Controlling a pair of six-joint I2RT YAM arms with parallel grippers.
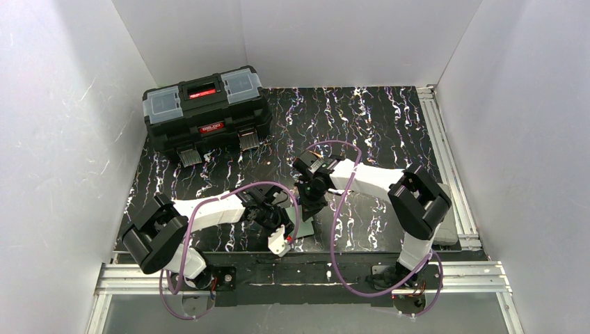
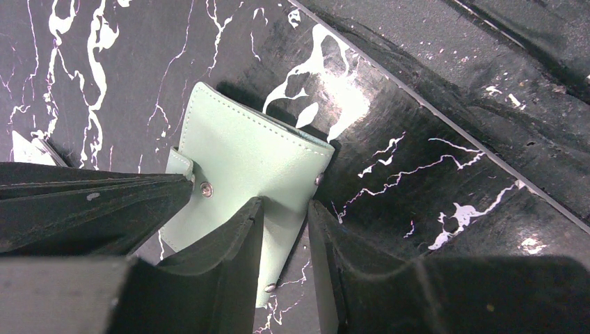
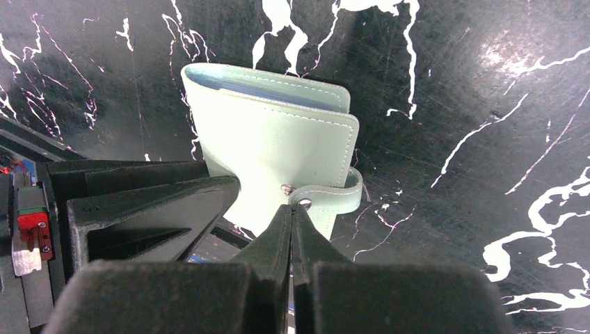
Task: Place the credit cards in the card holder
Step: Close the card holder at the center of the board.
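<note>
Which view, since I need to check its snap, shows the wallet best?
Right wrist: the wallet fills mid-frame, with its snap tab clear. Left wrist shows it partly behind the fingers. Top external shows only a green sliver between the arms.

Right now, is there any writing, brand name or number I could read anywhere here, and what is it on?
Red badge on the black toolbox's front: white lettering, too small to read.
Red strip on its lid: no legible characters.
Mint-green card holder: no text, only metal snaps.
No other writing shows.
</note>
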